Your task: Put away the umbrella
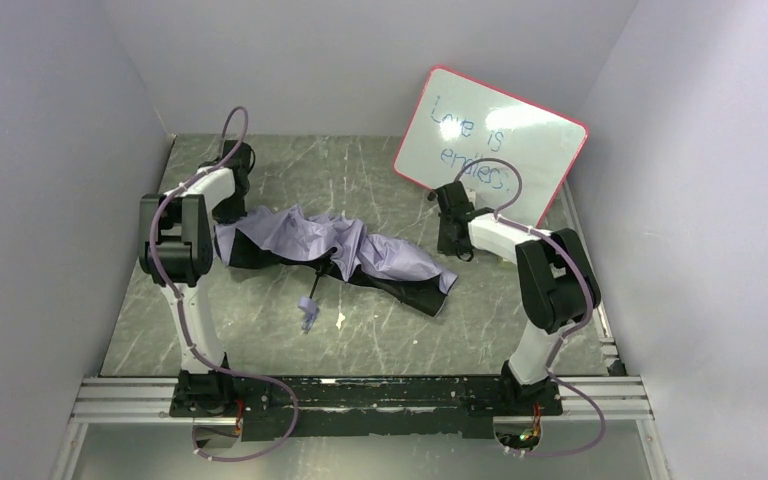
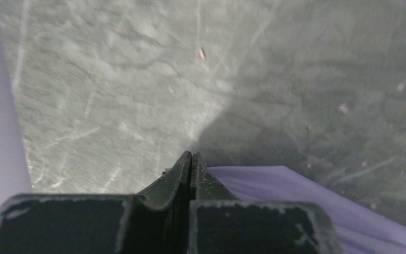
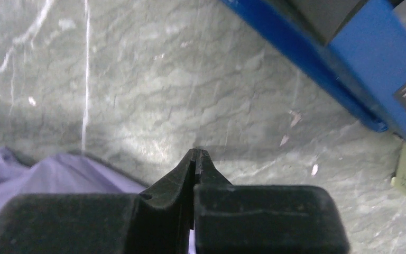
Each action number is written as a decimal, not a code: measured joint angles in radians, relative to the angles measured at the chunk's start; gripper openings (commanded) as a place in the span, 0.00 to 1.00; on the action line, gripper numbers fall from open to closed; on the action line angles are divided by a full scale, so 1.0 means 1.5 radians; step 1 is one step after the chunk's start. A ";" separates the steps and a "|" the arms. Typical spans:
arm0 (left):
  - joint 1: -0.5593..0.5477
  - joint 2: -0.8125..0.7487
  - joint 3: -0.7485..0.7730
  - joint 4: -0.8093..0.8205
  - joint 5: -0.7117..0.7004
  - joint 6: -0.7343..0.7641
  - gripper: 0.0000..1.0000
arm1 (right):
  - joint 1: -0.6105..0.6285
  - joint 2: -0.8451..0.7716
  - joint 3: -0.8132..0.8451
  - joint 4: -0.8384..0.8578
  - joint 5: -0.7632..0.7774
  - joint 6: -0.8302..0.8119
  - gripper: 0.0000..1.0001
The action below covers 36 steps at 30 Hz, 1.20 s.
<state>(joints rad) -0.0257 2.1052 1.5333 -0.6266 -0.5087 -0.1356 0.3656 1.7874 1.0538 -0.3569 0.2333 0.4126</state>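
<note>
Only the top view shows the whole umbrella (image 1: pixel 380 255) sprawled across the bench (image 1: pixel 260 330); only the right wrist catches an eraser (image 3: pixel 370 58) at 2 o'clock. The left fingers (image 2: pixel 184 172) and right fingers (image 3: pixel 187 170) are pressed together, empty (its fabric just beside, at 4 and 8 o'clock).

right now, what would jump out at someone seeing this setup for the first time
A lavender umbrella sprawls collapsed across the middle of the table, black lining showing. A red-rimmed whiteboard with blue handwriting leans at the back right. The left gripper and right gripper sit shut at the fabric's two ends.
</note>
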 measured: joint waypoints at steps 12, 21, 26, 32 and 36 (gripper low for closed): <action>-0.056 -0.141 -0.190 0.011 0.137 -0.030 0.05 | 0.107 -0.055 -0.055 -0.036 -0.091 0.034 0.00; -0.198 -0.127 -0.177 0.052 0.195 -0.047 0.05 | 0.181 0.020 0.024 -0.007 -0.136 0.088 0.00; -0.253 -0.117 -0.170 0.102 0.230 -0.050 0.05 | 0.188 0.081 0.090 0.030 -0.155 0.100 0.00; -0.302 -0.117 -0.170 0.166 0.286 -0.046 0.05 | 0.199 0.130 0.142 0.069 -0.176 0.106 0.00; -0.339 -0.117 -0.176 0.211 0.318 -0.032 0.05 | 0.207 0.138 0.147 0.089 -0.183 0.110 0.00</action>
<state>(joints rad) -0.5343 1.9301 1.2686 -0.3096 -0.0322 -0.1837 0.6762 1.9945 1.2739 -0.2230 -0.0406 0.5781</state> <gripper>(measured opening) 0.050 0.008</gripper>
